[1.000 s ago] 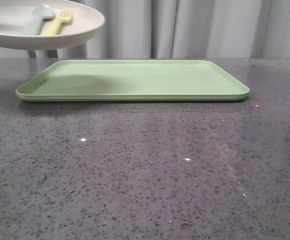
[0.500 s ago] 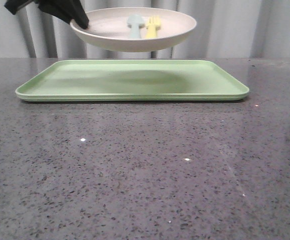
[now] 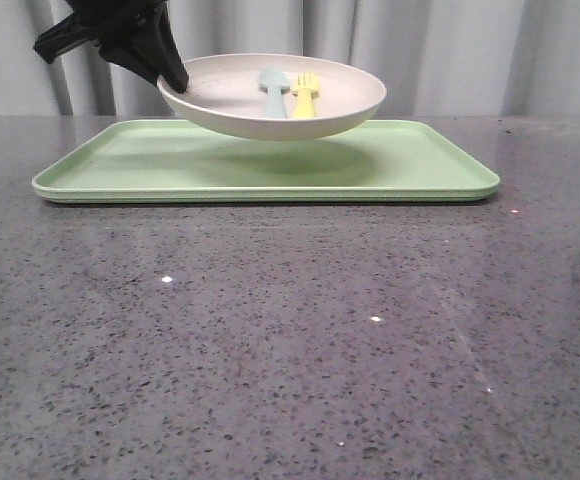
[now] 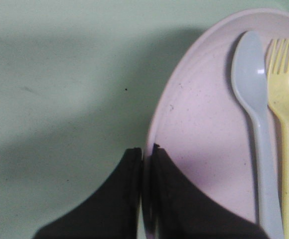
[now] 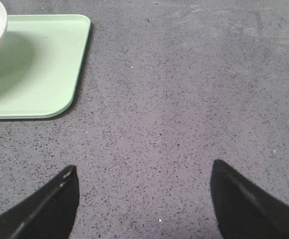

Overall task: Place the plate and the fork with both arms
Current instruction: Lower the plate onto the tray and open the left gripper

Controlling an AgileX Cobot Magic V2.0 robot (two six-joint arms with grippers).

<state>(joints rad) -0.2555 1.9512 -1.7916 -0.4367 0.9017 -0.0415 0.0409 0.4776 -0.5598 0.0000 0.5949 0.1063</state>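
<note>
Front: my left hand pinches the plate rim at 9 o'clock, just above the tray, not down yet. Left wrist: fork beside the spoon. Right wrist: right hand spread wide, empty, over the counter.

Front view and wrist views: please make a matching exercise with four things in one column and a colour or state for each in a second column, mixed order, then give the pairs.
Things:
1. plate
2. fork
3. tray
4. right gripper

States:
A. light green, flat on the table
B. open over bare grey table
C. pale yellow, lying beside the spoon
D. rim pinched by the left gripper, held above the tray

Pairs: 1-D, 2-C, 3-A, 4-B
</note>
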